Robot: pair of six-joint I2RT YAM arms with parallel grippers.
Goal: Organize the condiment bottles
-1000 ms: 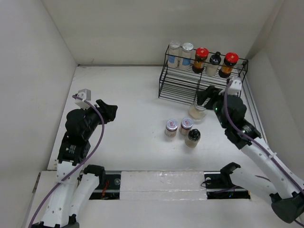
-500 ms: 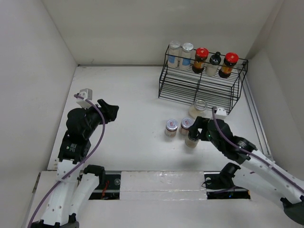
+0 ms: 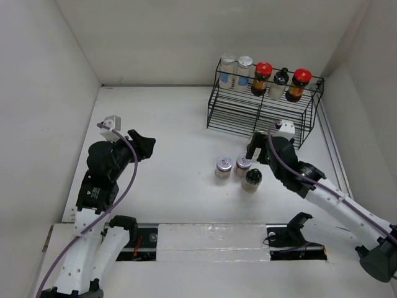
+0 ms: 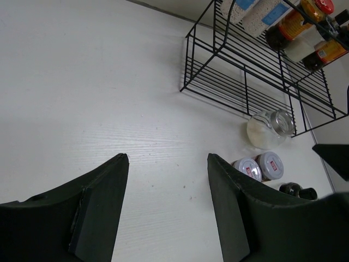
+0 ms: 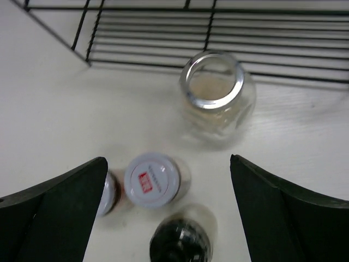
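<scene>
Five condiment bottles stand on the black wire rack's top shelf: two clear silver-lidded ones, a red-lidded one, a black-capped one and another red-lidded one. On the table stand two silver-lidded jars and a black-capped bottle. A clear round jar sits in front of the rack; my right arm hides it in the top view. My right gripper hovers open above this group, holding nothing. My left gripper is open over bare table, far left of the jars.
White walls enclose the table on the left, back and right. The rack stands at the back right, its lower shelves bare. The right arm stretches along the right side. Both arm bases sit at the near edge.
My right gripper left the clear jar by the rack, dipped toward the near jars, came partway back, and opened wide. The left arm barely moved.
</scene>
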